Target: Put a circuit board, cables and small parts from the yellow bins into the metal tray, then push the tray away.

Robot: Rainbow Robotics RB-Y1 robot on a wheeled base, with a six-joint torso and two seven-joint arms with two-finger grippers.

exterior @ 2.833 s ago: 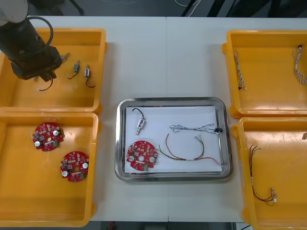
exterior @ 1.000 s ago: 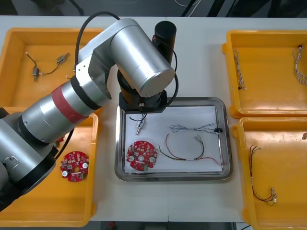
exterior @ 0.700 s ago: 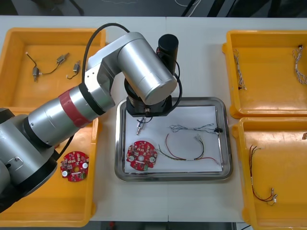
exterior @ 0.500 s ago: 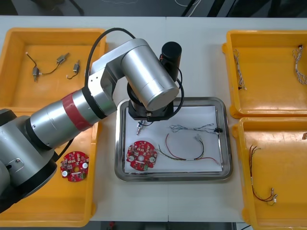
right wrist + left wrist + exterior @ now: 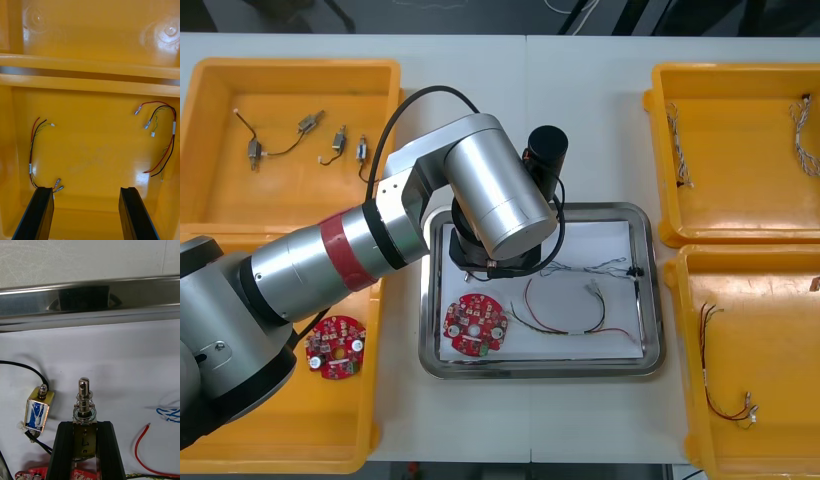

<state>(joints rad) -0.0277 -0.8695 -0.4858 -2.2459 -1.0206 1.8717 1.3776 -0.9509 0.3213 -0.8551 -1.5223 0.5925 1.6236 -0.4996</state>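
My left arm [image 5: 490, 210] reaches over the back left corner of the metal tray [image 5: 656, 300]. In the left wrist view my left gripper [image 5: 85, 424] is shut on a small metal part [image 5: 84, 405], held just above the tray's white liner. Another small metal part [image 5: 37, 410] with a black lead lies beside it on the liner. The tray also holds a red circuit board [image 5: 475, 323], a blue and white cable [image 5: 580, 267] and a red and yellow cable [image 5: 570, 322]. My right gripper [image 5: 87, 197] hangs open over red and yellow cables [image 5: 162, 138] in a bin.
The back left yellow bin [image 5: 220, 200] holds several small metal parts [image 5: 338, 141]. A circuit board [image 5: 335, 347] lies in the front left bin. Twisted cables [image 5: 678, 140] lie in the back right bin, and red and black cables [image 5: 720, 400] in the front right one.
My left arm swung from the back left bin to the tray, carrying a small metal part. Over the last second it shifted a little right and toward the tray's middle.
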